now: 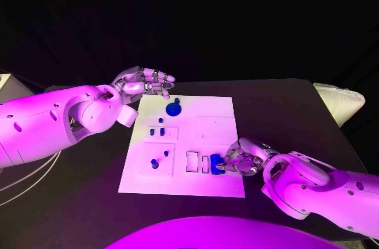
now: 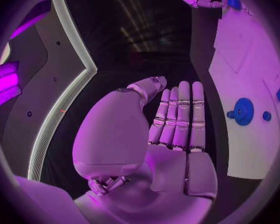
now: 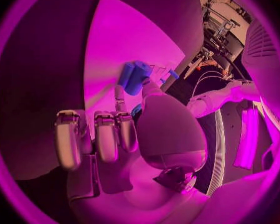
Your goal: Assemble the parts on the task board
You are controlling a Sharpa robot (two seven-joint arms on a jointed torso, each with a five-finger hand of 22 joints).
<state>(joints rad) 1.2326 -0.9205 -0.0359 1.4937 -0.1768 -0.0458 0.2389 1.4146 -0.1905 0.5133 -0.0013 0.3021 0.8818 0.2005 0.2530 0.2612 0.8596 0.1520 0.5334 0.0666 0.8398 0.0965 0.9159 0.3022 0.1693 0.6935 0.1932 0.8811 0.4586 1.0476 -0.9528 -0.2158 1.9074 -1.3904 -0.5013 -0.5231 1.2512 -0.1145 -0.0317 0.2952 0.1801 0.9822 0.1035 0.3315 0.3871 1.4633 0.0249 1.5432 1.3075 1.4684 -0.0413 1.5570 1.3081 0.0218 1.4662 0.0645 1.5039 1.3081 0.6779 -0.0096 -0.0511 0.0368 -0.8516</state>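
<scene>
The white task board [image 1: 217,115] lies in the middle of the black table. My right hand [image 1: 243,157] is at the board's near right part and pinches a blue part [image 1: 216,164] between thumb and a finger, well above the board beside two narrow slots [image 1: 193,162]. The right wrist view shows that blue part [image 3: 135,77] at the fingertips, the other fingers curled. My left hand [image 1: 146,82] hovers at the board's far left corner, fingers straight and holding nothing [image 2: 177,119]. A round blue part [image 1: 173,109] lies near it; a blue peg [image 1: 155,163] stands near left.
Small blue pieces [image 1: 157,132] sit in a recess left of centre, and one more [image 1: 160,120] lies just beyond. A white ribbed object [image 1: 341,102] stands at the table's right edge. Cables [image 1: 28,169] hang off the left side.
</scene>
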